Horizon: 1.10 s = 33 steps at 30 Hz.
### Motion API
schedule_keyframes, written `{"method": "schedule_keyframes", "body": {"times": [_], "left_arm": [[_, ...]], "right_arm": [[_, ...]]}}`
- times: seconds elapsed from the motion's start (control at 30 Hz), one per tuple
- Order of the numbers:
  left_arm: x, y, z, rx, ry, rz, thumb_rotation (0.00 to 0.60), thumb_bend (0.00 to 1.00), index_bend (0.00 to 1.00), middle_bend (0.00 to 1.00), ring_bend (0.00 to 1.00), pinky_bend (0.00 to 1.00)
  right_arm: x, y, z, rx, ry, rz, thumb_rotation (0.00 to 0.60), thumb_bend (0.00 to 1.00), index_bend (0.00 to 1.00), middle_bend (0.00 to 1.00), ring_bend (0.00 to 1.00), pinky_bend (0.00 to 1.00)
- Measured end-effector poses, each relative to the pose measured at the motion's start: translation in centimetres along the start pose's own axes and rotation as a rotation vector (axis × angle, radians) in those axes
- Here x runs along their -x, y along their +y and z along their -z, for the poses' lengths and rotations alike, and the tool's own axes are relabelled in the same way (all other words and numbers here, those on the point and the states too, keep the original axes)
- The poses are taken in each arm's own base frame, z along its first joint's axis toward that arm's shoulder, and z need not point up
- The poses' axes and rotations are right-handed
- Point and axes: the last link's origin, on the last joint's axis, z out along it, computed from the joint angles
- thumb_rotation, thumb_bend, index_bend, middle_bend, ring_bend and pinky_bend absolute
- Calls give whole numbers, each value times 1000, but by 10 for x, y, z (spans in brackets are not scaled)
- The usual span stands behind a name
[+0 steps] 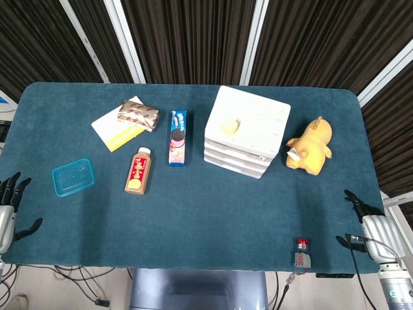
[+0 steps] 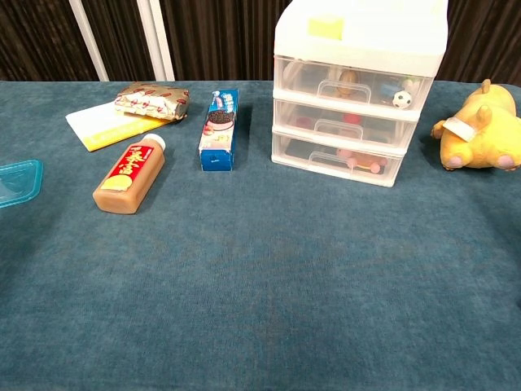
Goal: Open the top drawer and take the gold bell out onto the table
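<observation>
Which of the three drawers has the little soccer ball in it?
The top drawer of the white drawer unit. A tiny black-and-white ball shows through its clear front at the right end; the two drawers below show only pink and red things.

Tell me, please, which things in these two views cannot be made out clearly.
- Gold bell: chest view, a small shape blurred behind the clear front of the top drawer; head view, hidden under the cabinet's white top.
- Left hand: head view, cut off by the left edge; absent from chest view.
- Right hand: head view, small at the table corner; its fingers hard to read.
- Blue container: chest view, cut by the left edge.
</observation>
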Motion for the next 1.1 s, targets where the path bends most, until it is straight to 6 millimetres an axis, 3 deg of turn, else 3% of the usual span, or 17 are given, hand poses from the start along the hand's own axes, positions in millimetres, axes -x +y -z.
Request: {"method": "schedule_keyframes", "body": {"times": [0.23,0.4,0.5,0.7,0.83,1.1], "left_arm": [[-1,0,-2,-2,10,-7,600,186,96,3,0,0],[0,0,-2,3,9,-10,600,186,96,3,0,0],[0,0,-2,3,12,-12,600,186,96,2,0,0],[1,0,-2,-2,7,-9,600,186,96,1,0,0],[1,-1,-2,-4,4,-7,600,187,96,1,0,0],[1,-2,-2,-11,-2,-3,600,188,96,1,0,0]], "right_arm": [[12,-12,-12,-63,-169,-302,600,215,83,599,752,825],[24,-27,-37,-87,-304,-512,600,327,58,746,887,879],[33,-44,-56,-115,-370,-604,600,333,39,835,948,915],[55,-81,-78,-177,-438,-700,600,341,1,880,974,939],[67,-105,-92,-205,-486,-725,600,486,0,894,976,939],[78,-135,-116,-195,-460,-768,600,576,0,927,996,941]]}}
